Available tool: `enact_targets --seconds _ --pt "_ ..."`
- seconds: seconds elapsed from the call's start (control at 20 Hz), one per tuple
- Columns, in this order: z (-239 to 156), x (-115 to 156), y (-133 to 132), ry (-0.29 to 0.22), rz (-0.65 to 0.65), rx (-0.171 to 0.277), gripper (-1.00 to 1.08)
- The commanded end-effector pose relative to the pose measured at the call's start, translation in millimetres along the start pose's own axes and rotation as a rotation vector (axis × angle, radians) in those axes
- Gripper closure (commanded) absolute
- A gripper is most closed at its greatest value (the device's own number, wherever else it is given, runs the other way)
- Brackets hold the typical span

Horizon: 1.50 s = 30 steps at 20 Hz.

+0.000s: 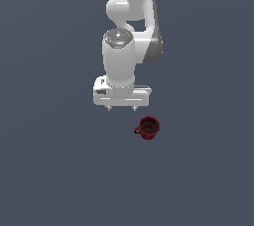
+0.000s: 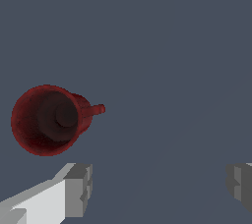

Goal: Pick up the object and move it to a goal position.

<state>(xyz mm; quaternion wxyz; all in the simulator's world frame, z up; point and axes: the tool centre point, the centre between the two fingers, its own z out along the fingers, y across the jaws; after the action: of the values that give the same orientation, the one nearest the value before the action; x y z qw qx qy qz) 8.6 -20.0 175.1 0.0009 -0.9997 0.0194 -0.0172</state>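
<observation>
1. Exterior view: a white robot arm (image 1: 130,22) comes down from the top of the picture over a plain dark grey-blue floor (image 1: 49,170).
2. Its gripper (image 1: 121,108) hangs at the end of the arm, with a wide white body and two short finger stubs pointing downward.
3. The two stubs stand well apart from each other, so the pincer is spread wide, and nothing sits between them.
4. A small dark red mug (image 1: 148,128) rests on the floor just below the gripper and toward the exterior view's right of it.
5. The mug is clearly smaller than the gripper body, and the two do not touch; a strip of bare floor shows between them.
6. The mug stands upright with its mouth upward, and its inside looks dark.
7. Its little handle sticks out toward the exterior view's left.
8. Wrist view: the mug (image 2: 47,120) is seen from above, its round rim and dark inside facing the camera, with the handle (image 2: 94,110) jutting out sideways.
9. Two grey fingertips (image 2: 78,188) appear at the edge of this picture, one on each side, with a broad gap of bare floor (image 2: 162,46) between them.
10. The mug lies outside that gap, off beyond the nearer fingertip, and does not touch either one.
</observation>
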Motion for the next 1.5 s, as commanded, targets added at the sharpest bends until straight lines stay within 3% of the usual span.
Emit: enact_targets --seconds 0.0,0.9,1.2,1.45 --pt "0.0 0.0 0.0 0.000 0.000 0.000 -0.20" --pt "11.1 7.5 -29.0 -0.037 -0.028 -0.028 -0.20" --pt "23.9 17.3 -58.7 -0.081 -0.007 -0.073 -0.20" --pt "39.2 25.3 -94.1 -0.123 0.021 -0.141 -0.20"
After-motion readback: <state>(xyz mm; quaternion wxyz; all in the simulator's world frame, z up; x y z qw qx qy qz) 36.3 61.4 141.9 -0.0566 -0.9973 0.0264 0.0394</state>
